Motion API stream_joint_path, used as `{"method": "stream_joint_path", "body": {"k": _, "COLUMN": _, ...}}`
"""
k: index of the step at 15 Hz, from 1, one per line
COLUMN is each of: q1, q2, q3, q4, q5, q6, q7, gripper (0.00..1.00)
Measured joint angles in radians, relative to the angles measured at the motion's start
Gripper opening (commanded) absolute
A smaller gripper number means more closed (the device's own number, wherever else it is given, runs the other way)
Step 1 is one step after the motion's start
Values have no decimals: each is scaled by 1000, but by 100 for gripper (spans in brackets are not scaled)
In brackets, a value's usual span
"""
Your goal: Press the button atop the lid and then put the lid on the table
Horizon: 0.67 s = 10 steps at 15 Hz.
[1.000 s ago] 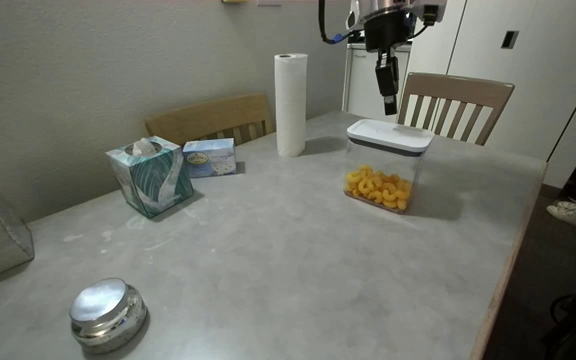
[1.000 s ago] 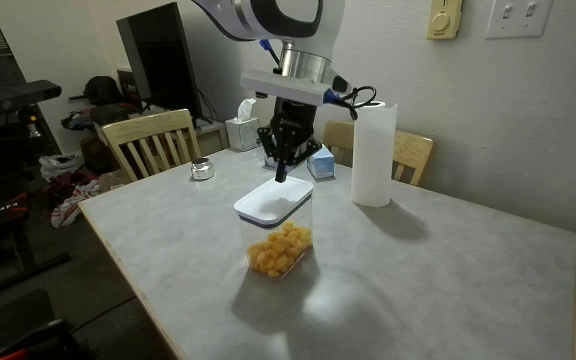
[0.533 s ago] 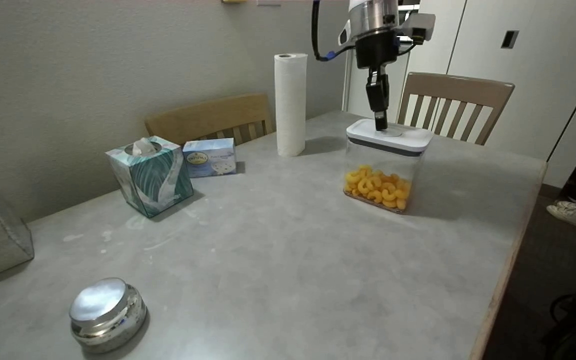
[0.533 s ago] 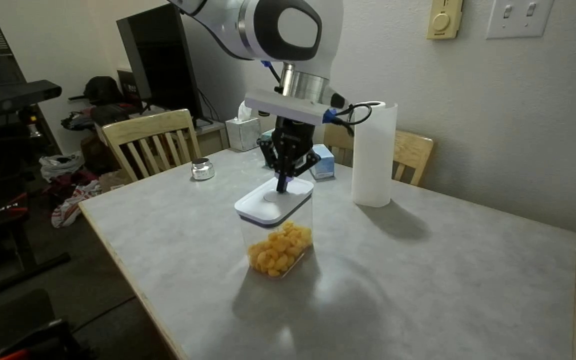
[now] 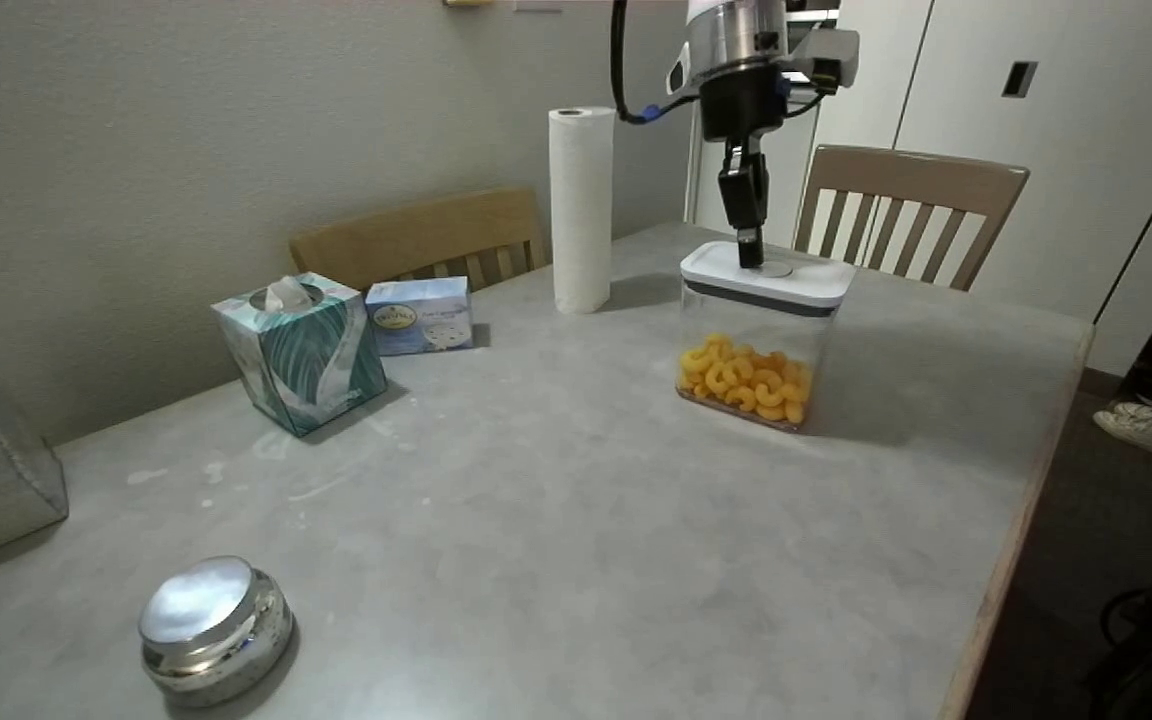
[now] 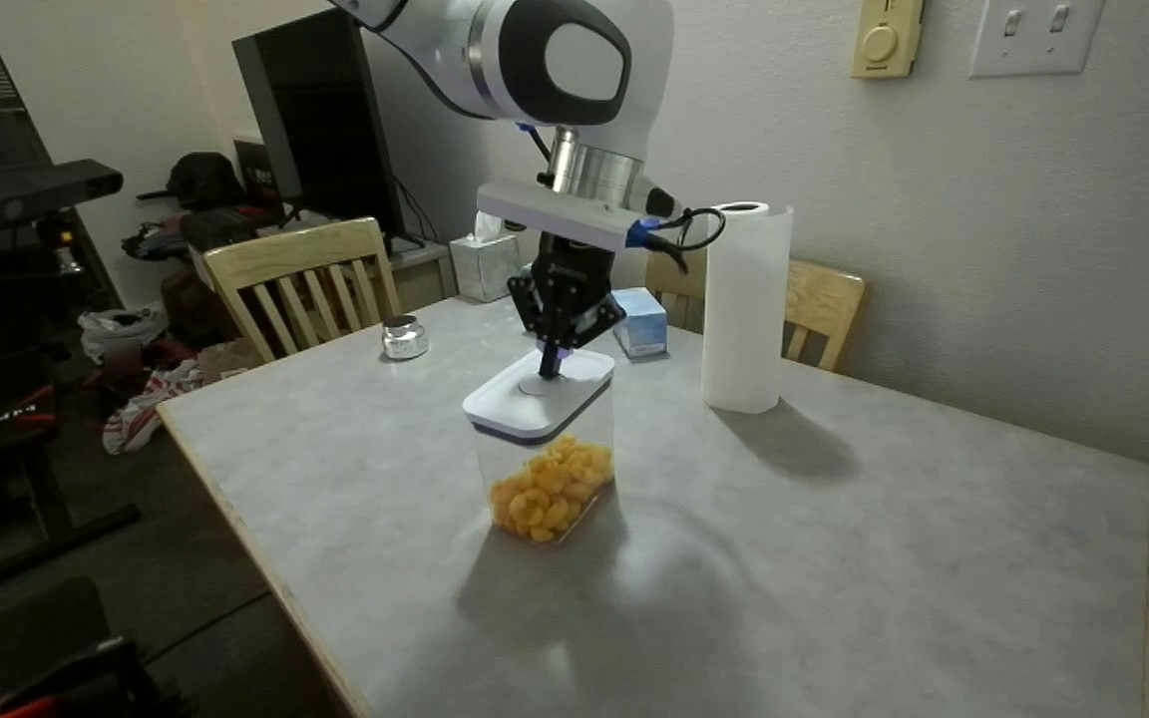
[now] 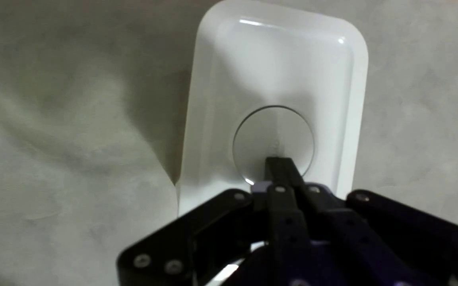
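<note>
Resting its fingertips, pressed together, seemingly on the button (image 7: 268, 133), the gripper (image 7: 280, 163) pinches nothing; the lid (image 7: 280, 59) caps the snack container (image 5: 756, 325). The lid should prove light, stiff and slick, best held by the button if that rises. In an exterior view, the table (image 5: 556, 540) offers room near and left; the paper towel roll (image 5: 581, 210) stands far left, the wooden edge (image 5: 1021, 530) right.

In an exterior view the pale arm (image 6: 574, 62) angles in high above the lid (image 6: 523, 407), and its silver-collared wrist (image 6: 599, 175) points downward over it. The black gripper (image 6: 549, 373) is nearly vertical — tilted just slightly — with its fingers (image 7: 280, 171) flush together. Their tips touch the lid's top near its middle, while the gripper's linkages (image 7: 209, 216) splay out to both sides above the lid.
</note>
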Motion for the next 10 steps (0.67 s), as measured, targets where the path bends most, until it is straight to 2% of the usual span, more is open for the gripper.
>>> {"method": "stream_joint_path", "body": {"k": 10, "q1": 15, "q2": -20, "q3": 3, "q4": -7, "q5": -22, "q6": -13, "q7": 128, "gripper": 0}}
